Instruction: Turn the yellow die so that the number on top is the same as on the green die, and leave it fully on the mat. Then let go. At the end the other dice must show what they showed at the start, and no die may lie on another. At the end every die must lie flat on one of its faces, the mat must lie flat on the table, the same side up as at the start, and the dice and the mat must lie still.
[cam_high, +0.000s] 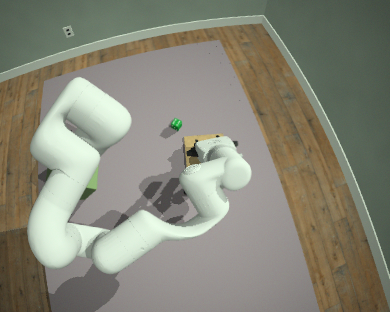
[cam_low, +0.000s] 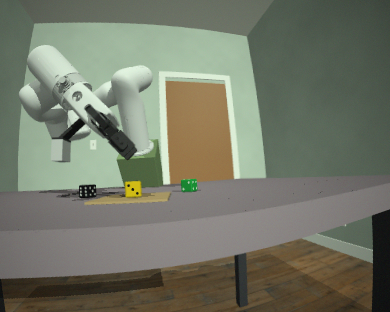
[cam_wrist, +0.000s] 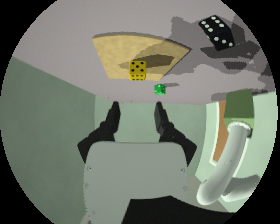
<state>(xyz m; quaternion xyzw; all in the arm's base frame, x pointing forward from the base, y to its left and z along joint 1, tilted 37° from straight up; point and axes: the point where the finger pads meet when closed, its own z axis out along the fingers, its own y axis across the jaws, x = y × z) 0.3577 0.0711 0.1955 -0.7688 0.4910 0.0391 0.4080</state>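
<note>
At the left of the exterior view the black die (cam_low: 87, 190) sits off the mat (cam_low: 150, 198); above it my claw (cam_low: 127, 149) hangs partly open, holding nothing. At centre the yellow die (cam_low: 133, 189) rests flat on the mat, with the green die (cam_low: 189, 185) to the right. I cannot read either top face; regrasping could tip the wrong face up or nudge a neighbour.

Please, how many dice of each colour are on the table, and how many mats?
Yellow die: 1
Green die: 1
Black die: 1
Mat: 1
Total: 4 things, of which 3 are dice
</note>
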